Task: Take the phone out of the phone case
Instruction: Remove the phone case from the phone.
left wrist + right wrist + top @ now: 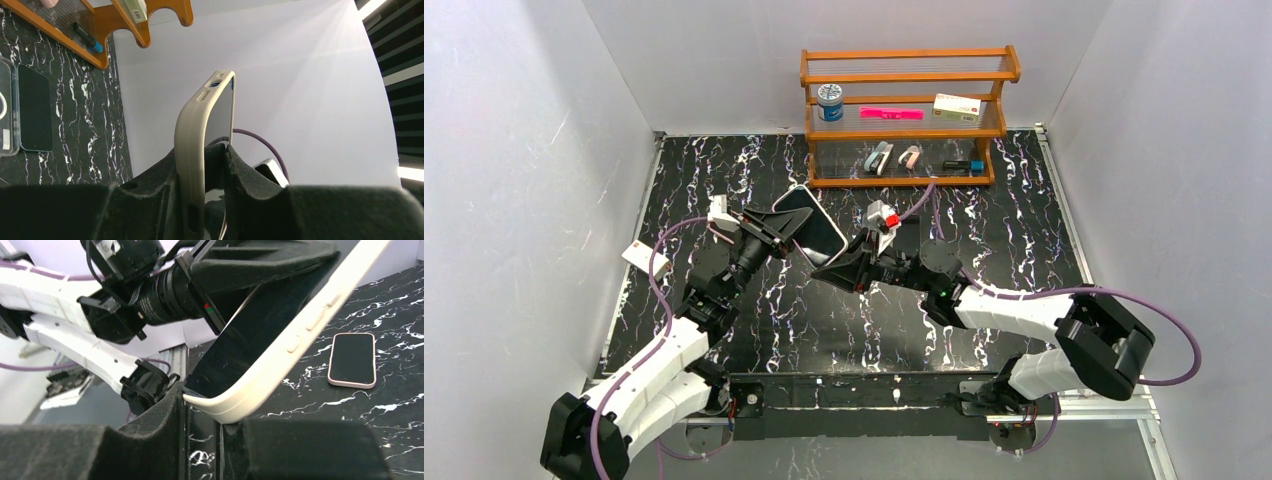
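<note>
From the top camera I see the dark-screened phone (pixel 816 228) held in the air above the black marble-patterned table (pixel 984 230), in front of the orange wooden shelf (pixel 904 75). The left gripper (pixel 780 236) meets its left edge, and the right gripper (pixel 834 266) meets its near corner.

On the left wrist camera the phone stands edge-on, seated inside a cream rubbery phone case (pixel 189 145). My left fingers (pixel 150 200) sit narrow, one pad on the back of the case and the other against the screen, so that hand is clamped on the cased phone.

On the right wrist camera a rounded corner of the case is pinched between the right fingers (pixel 150 440), which are also set narrow. Beyond it, a pink-rimmed phone (pixel 352 360) lies flat on the table, well apart.
</note>
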